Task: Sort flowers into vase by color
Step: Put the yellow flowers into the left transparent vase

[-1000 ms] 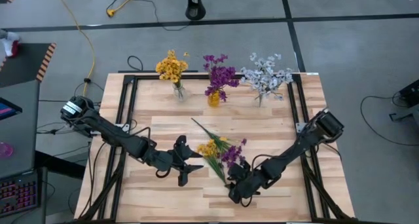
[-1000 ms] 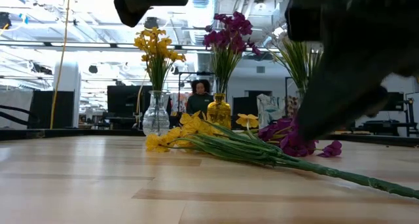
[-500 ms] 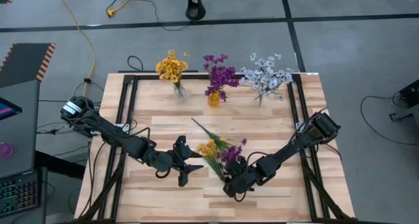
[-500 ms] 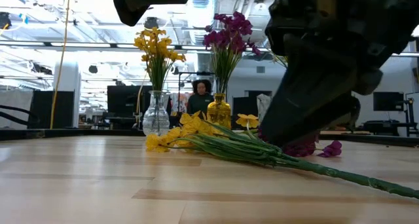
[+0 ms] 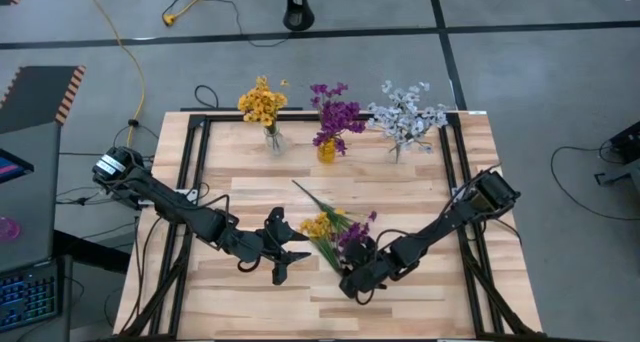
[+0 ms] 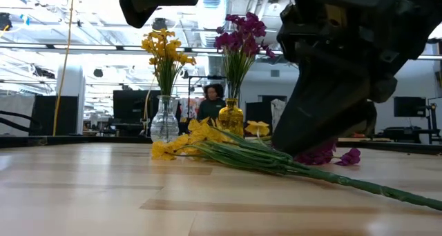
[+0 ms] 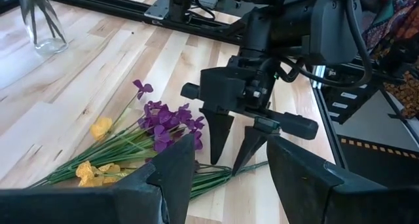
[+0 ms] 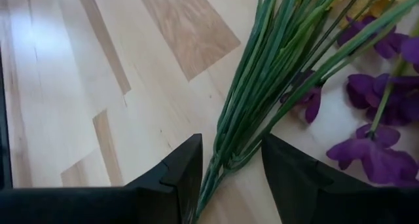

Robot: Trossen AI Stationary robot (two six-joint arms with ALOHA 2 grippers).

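Note:
A loose bunch of flowers (image 5: 335, 232) with yellow and purple blossoms lies flat on the wooden table (image 5: 250, 197), its green stems (image 8: 262, 80) running toward the near edge. My right gripper (image 5: 352, 280) is open and tipped down over the stems below the blossoms, one finger on each side of them (image 7: 229, 155). My left gripper (image 5: 290, 257) hangs open above the table just left of the bunch, with nothing between its fingers (image 7: 232, 185). Three vases stand along the far edge, holding yellow (image 5: 263, 104), purple (image 5: 335, 117) and pale (image 5: 405, 112) flowers. My right gripper's fingers (image 8: 177, 178) straddle the stems below the blossoms, slanting down from the table's near right and lying across them. I cannot tell whether a finger touches the stems. The bunch lies on the table.
A black frame (image 5: 195, 182) runs along the table's left, right and far sides. Bare wood lies between the bunch and the vases. In the low view a person (image 6: 210, 101) stands in the room behind the vases.
My right gripper has moved toward the table's left and a little down, coming over the stems below the blossoms.

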